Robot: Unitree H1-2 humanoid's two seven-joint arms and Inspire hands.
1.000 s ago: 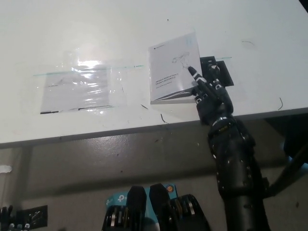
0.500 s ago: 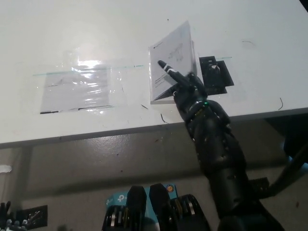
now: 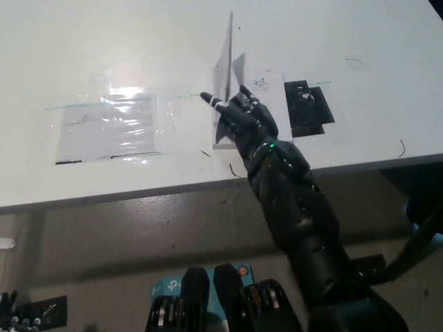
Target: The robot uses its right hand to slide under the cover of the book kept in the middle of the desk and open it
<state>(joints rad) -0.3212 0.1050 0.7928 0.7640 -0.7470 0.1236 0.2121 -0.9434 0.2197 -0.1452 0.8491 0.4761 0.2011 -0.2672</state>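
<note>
The white book [image 3: 228,83] lies in the middle of the white desk [image 3: 104,41]. Its cover [image 3: 226,59] stands almost upright, seen edge-on. My black right hand [image 3: 239,117] is open and lies over the book's inner page, its fingers stretched to the left past the raised cover and pushing it up. The page under the hand is mostly hidden. Of my black left hand only fingertips [image 3: 14,317] show at the bottom left corner, far below the desk.
A clear plastic sheet [image 3: 111,124] lies on the desk left of the book. A black flat object [image 3: 308,107] lies right of the book. The desk's front edge [image 3: 138,194] runs across the middle of the picture, floor below.
My right hand has swept left under the cover, lifting it from nearly flat to almost upright. The arm has swung left with it.
</note>
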